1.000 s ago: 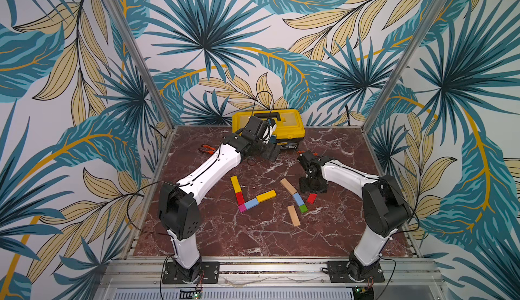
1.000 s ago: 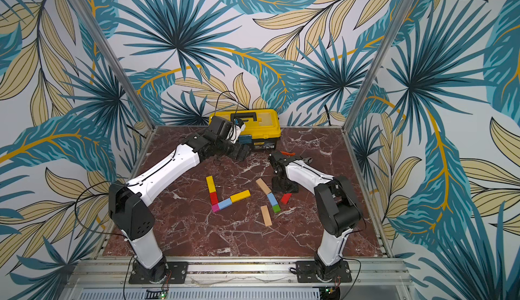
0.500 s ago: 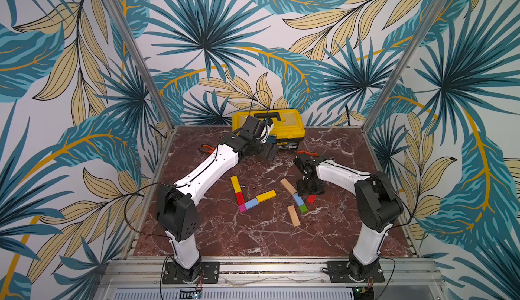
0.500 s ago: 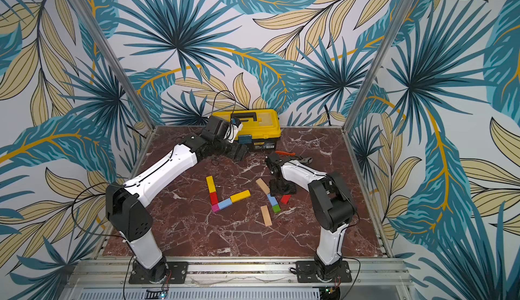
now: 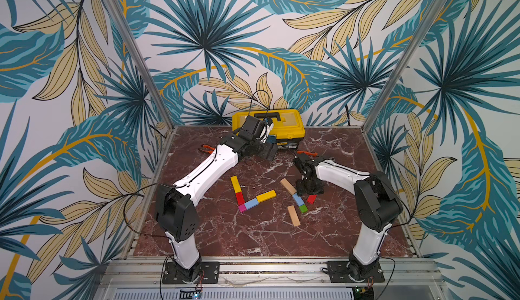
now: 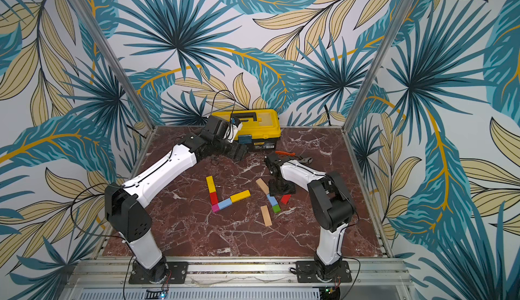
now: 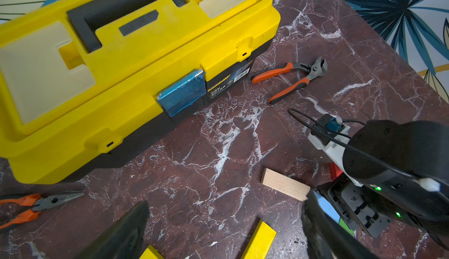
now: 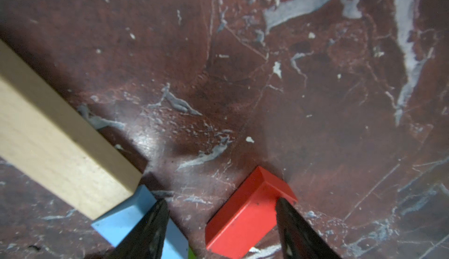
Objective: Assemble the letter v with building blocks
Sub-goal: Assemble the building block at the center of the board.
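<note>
- My right tool (image 8: pixel 221 203) has sunk lower over the red block (image 8: pixel 245 211) since a second ago. Its jaws are half apart and straddle the block, clamping nothing.
- The block looks light, stiff and smooth-painted, so I'd grip its long flat sides.
- It lies on the worktop (image 8: pixel 291 75), near the light-blue block (image 8: pixel 121 219).
- My left tool (image 7: pixel 226 199) is wide apart and empty, near the yellow toolbox (image 7: pixel 121 63).

Palm-leaf wallpaper (image 5: pixel 202 31) (teal and gold), red-brown marble tabletop (image 5: pixel 253 236), aluminium corner posts (image 5: pixel 138 56)
</note>
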### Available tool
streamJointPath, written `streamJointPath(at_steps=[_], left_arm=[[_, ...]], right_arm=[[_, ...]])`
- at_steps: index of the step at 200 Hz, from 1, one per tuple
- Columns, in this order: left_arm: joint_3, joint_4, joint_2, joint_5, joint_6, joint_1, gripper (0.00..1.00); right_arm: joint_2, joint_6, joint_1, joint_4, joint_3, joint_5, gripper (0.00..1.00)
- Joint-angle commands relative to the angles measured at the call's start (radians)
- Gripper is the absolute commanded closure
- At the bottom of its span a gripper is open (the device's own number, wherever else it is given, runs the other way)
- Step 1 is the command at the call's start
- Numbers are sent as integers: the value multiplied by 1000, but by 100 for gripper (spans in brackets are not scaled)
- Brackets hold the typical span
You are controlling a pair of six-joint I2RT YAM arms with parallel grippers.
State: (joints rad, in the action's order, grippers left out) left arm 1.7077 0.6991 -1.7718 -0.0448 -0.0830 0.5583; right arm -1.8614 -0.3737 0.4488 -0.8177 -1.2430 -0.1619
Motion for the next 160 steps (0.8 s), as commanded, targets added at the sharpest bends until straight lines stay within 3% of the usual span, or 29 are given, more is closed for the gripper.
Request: streamJointPath(at_steps=[1, 38, 109, 160], left_arm=[[-14, -6, 40, 5, 4, -8, 1], [-16, -6, 45, 6, 5, -10, 1], [-2, -6, 39, -7, 11, -10, 1], [0, -6, 40, -12, 12, -9, 1]], right_arm=[[26, -14, 6, -10, 2, -20, 28], [123, -77, 4, 6, 57, -29, 25], [339, -300, 4, 194, 301, 145, 21], [320, -355, 4, 194, 334, 49, 21]])
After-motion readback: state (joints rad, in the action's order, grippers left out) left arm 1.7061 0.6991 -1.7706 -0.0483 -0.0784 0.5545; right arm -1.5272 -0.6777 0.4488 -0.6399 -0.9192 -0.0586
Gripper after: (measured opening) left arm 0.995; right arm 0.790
